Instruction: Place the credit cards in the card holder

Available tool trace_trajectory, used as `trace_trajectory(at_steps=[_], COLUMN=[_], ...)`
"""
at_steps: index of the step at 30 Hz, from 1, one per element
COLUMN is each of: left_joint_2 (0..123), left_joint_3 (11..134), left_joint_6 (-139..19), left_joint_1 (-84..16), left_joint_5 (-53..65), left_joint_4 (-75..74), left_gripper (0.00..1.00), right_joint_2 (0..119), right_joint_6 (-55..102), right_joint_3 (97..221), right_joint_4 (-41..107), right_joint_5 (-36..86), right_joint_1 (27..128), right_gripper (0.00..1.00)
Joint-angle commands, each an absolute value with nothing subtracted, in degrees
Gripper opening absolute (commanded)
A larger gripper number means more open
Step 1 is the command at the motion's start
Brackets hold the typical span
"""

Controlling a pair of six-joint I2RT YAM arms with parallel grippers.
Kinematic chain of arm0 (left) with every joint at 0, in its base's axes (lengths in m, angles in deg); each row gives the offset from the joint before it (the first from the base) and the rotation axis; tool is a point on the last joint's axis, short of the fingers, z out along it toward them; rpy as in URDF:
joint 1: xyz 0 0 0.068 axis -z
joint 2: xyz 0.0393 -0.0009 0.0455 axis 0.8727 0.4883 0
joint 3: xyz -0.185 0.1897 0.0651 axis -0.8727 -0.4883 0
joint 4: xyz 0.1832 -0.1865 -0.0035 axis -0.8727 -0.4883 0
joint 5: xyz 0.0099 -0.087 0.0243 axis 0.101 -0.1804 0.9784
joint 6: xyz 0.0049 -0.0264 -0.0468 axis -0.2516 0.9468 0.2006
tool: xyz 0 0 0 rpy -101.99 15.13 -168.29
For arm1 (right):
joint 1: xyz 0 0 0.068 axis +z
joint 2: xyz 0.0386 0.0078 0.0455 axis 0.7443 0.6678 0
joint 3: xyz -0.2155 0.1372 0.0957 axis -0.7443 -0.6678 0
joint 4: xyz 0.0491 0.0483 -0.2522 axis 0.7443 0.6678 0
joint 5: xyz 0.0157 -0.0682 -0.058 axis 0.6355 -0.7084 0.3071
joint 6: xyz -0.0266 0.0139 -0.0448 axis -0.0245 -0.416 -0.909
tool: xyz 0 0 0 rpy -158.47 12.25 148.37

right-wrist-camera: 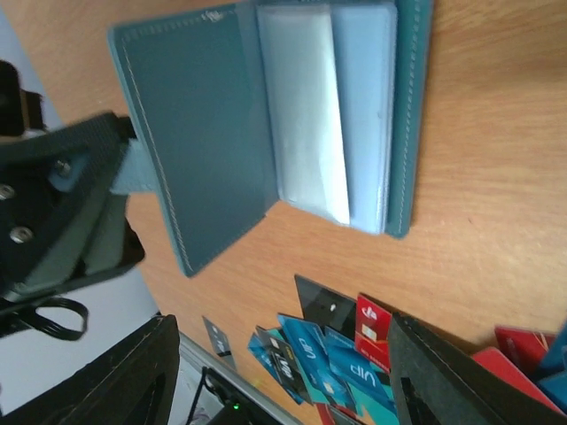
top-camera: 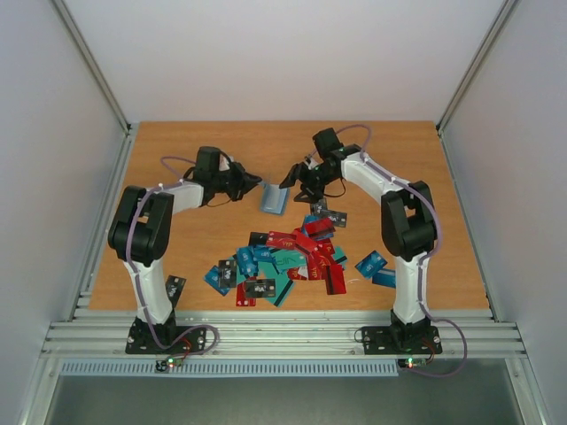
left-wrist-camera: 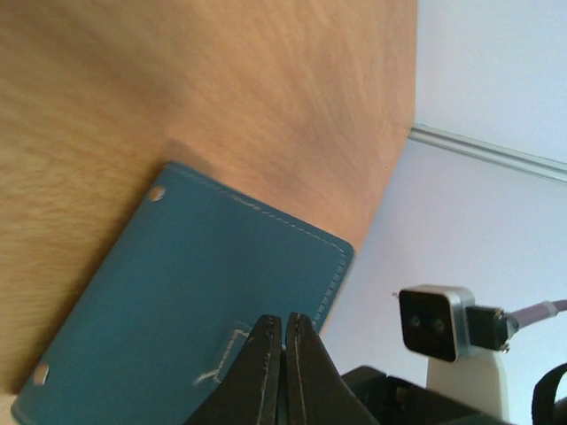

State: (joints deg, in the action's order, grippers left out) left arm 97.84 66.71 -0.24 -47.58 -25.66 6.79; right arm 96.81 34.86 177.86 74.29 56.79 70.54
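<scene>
The card holder (top-camera: 274, 200) sits around the middle of the counter (top-camera: 204, 146), a little toward the far edge; it is open, its stitched teal cover held away from two pale clear sleeves (right-wrist-camera: 328, 115) inside. The left pincer (top-camera: 251, 183) is clenched on the free edge of that cover; in the left wrist view its black fingers (left-wrist-camera: 266, 372) press tight together against the holder's outer face (left-wrist-camera: 195, 301). The right pincer (top-camera: 310, 188) is released, its jaws spread wide with nothing between them; it hangs just to the right of the holder, on the side toward the heap, and its own view looks down onto the open holder (right-wrist-camera: 204, 124).

The credit cards (top-camera: 283, 257) lie in a loose overlapping heap of red, teal, blue and black between the holder and the near edge, roughly central; the right wrist view catches the heap's edge (right-wrist-camera: 337, 354). A few blue strays lie toward the near right corner; one dark card lies by the left arm's base at the near left.

Bare wood runs along the whole far edge and down both side edges; white walls (top-camera: 53, 133) close in the left, right and far edges.
</scene>
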Motion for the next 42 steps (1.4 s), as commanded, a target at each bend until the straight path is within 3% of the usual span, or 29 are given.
trace_trajectory(at_steps=[1,27,42], left_joint_2=[96.53,98.65,96.1], left_joint_3=[63.02,67.36,65.51], left_joint_6=[4.05,-10.78,-19.37], left_joint_1=[-48.28,-52.07,-51.92], left_joint_5=[-27.94,-27.83,-28.84], left_joint_4=[14.17,-7.77,-16.18], left_gripper=[0.0,0.0,0.0], right_joint_2=[99.34,113.63,109.48], right_joint_6=[37.16,34.68,22.16], right_joint_3=[178.25,190.48,195.59], right_joint_4=[67.31,68.58,86.74], right_joint_5=[60.57,62.7,54.99], right_joint_1=[70.47,72.86,72.83], right_gripper=[0.65,0.6,0.6])
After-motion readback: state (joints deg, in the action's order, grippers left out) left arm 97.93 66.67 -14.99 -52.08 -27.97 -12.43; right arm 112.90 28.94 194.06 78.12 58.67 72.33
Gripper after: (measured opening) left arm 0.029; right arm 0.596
